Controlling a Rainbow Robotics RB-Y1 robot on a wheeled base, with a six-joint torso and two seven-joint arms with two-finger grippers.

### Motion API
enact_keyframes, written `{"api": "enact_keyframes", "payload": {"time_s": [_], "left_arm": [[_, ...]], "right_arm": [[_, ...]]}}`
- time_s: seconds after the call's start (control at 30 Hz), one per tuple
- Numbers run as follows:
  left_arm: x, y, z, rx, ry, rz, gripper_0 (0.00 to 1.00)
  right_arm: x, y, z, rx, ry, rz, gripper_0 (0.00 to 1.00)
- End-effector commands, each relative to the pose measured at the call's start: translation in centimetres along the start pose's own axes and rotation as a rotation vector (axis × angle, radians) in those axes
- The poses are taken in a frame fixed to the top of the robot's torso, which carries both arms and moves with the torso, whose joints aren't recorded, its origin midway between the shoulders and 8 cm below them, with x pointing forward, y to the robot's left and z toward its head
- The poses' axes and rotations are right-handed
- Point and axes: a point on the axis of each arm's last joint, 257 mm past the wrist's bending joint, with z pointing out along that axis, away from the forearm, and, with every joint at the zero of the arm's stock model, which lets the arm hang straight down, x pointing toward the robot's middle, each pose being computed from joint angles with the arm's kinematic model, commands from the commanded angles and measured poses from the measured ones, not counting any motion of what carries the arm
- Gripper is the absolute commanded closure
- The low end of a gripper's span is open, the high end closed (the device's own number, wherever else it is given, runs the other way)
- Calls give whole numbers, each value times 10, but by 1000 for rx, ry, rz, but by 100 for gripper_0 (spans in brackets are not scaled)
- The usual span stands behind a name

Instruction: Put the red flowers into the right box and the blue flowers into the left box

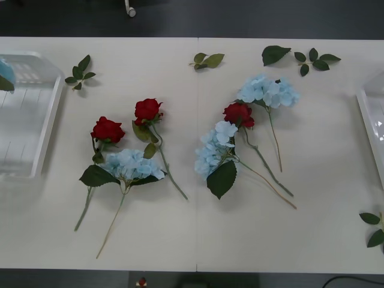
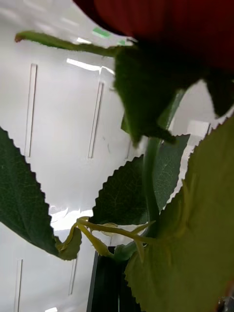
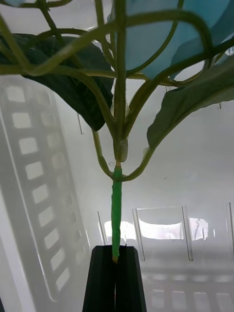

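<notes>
Three red flowers (image 1: 107, 129) (image 1: 147, 110) (image 1: 239, 114) and three blue flowers (image 1: 131, 164) (image 1: 215, 150) (image 1: 267, 91) lie across the middle of the table. The left box (image 1: 24, 120) sits at the left edge, with a bit of blue bloom (image 1: 5, 73) showing at its far corner. My left gripper (image 3: 116, 261) is shut on the green stem of a blue flower (image 3: 161, 44) over that box's slotted wall (image 3: 34, 170). The right box (image 1: 372, 120) lies at the right edge. My right gripper (image 2: 117, 273) holds a red flower (image 2: 165, 24) by its stem above the white tray floor (image 2: 58, 122).
Loose green leaf sprigs lie at the back left (image 1: 80, 72), back middle (image 1: 207, 60), back right (image 1: 300, 57) and front right (image 1: 375, 228). The stems of the lying flowers point towards the front. Bare table runs along the front edge.
</notes>
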Motion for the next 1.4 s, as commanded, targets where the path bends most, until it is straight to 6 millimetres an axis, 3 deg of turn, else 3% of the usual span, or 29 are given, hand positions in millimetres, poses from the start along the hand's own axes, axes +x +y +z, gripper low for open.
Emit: {"api": "enact_keyframes", "payload": {"time_s": [0.03, 0.27, 0.3, 0.33, 0.43, 0.53, 0.6, 0.67, 0.7, 0.73, 0.77, 0.9, 1.07, 1.23, 1.4], "left_arm": [[-16, -2, 7, -11, -42, -17, 100], [0, -20, 42, -26, -20, 1, 100], [2, -23, 47, -28, -17, 8, 100], [5, -26, 51, -31, -11, 14, 100], [8, -32, 60, -36, -8, 21, 100], [11, -36, 63, -38, 1, 24, 100], [10, -34, 63, -42, 0, 25, 100], [8, -35, 63, -42, -4, 30, 97], [6, -35, 62, -46, -10, 36, 47], [3, -35, 61, -47, -20, 37, 13], [1, -35, 61, -48, -25, 37, 2], [-18, -28, 50, -57, -71, 40, 0], [-40, -11, 20, -54, -115, 25, 0], [-61, 1, -32, 7, -144, 15, 0], [-66, -10, -78, 110, -143, 30, 0]], "right_arm": [[15, -17, 4, 29, 13, 2, 100], [30, -10, 13, 34, 34, -25, 99], [31, -9, 13, 32, 35, -26, 79], [29, -4, 14, 25, 34, -31, 53], [27, -3, 13, 21, 29, -32, 23], [21, 4, 12, 9, 18, -43, 7], [18, 9, 11, 0, 12, -59, 2], [11, 15, 9, -14, 2, -68, 0], [7, 21, 7, -30, -2, -67, 0], [4, 27, 4, -51, -3, -59, 0], [2, 31, 2, -65, -2, -54, 0], [-18, 58, -22, -182, 10, -5, 0], [-54, 85, -61, -266, -5, -57, 0], [-95, 117, -117, -345, -64, -142, 0], [-120, 159, -156, -428, -140, -219, 0]]}}
